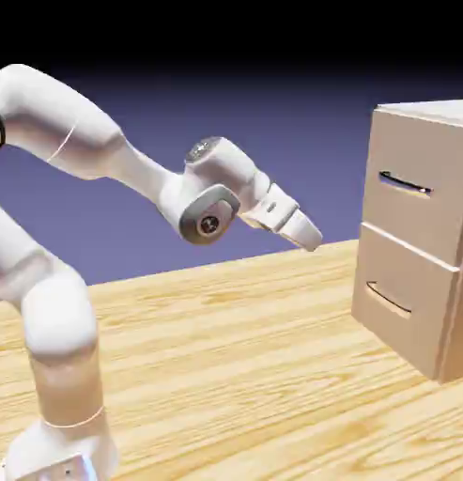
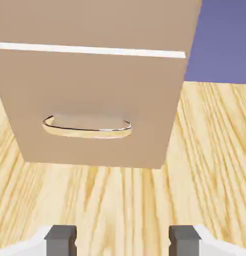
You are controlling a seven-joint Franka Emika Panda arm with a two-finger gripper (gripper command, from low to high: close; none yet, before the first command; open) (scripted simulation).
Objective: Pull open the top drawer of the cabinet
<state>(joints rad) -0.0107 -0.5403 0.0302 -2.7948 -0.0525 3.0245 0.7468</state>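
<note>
Aiming higher suits the reach, since in the exterior view the gripper (image 1: 310, 242) points to four o'clock, below the top drawer's handle (image 1: 405, 183) at two o'clock, while the hand view shows fingertips (image 2: 61, 240) spread.

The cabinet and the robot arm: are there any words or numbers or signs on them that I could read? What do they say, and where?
Cabinet: no words, labels, brands, numbers or signs show on its drawer fronts.
Robot arm: a small pale mark on the dark round joint cap, too small to read.
Robot base: tiny marks, too small to read.
</note>
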